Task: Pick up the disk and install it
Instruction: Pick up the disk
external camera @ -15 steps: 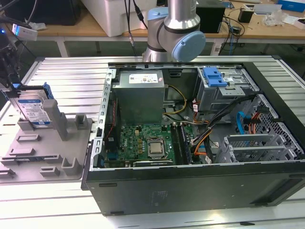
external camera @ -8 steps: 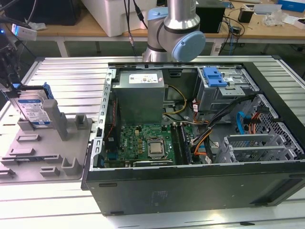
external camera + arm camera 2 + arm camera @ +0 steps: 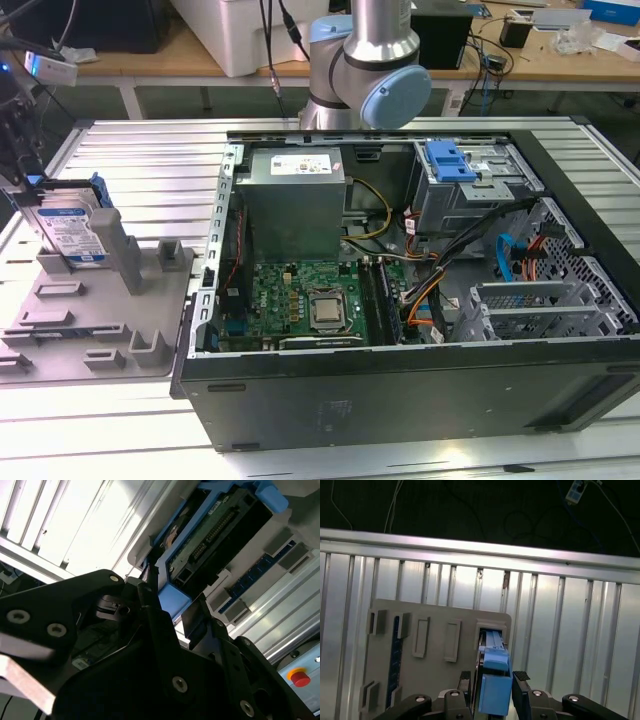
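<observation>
- The disk (image 3: 75,232) stands on edge in a slot of the grey fixture (image 3: 150,300), at the exterior view's far left, well apart from the open computer case (image 3: 400,400).
- The gripper (image 3: 28,185) hangs directly over the disk's top edge.
- In the first wrist view the jaws are closed on the disk in its blue rail (image 3: 495,695), one finger (image 3: 465,680) against each side.
</observation>
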Available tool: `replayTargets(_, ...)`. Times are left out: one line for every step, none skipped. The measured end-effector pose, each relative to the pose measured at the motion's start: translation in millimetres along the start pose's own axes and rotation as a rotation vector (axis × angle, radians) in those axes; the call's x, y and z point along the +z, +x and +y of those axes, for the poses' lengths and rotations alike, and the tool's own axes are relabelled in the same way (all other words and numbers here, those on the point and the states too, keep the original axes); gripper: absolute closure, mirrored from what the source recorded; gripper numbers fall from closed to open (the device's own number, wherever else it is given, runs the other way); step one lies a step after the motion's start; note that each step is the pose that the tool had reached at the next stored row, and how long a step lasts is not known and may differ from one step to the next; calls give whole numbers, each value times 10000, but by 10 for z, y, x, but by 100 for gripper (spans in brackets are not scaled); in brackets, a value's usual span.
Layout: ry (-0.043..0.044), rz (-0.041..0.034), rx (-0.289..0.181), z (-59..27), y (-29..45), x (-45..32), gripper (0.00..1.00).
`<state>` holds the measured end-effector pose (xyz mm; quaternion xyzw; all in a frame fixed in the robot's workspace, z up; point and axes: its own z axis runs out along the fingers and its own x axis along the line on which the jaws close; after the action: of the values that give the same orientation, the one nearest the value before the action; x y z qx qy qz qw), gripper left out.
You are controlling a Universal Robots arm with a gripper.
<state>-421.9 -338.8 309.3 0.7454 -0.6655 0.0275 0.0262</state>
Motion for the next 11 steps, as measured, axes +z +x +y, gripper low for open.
replayTargets(0,-1,0,0,0,5,55)
replayTargets(0,0,0,0,-1,11,55)
replayTargets(0,0,0,0,-1,17,55)
replayTargets(0,-1,1,1,-1,23,55)
replayTargets(-1,0,2,1,-1,30,55)
replayTargets(0,0,0,1,0,37,55)
replayTargets(0,0,0,1,0,41,55)
replayTargets(-2,0,1,2,1,47,55)
replayTargets(-2,1,0,1,2,51,55)
replayTargets(-1,1,0,1,3,54,55)
replayTargets(-1,0,0,2,4,57,55)
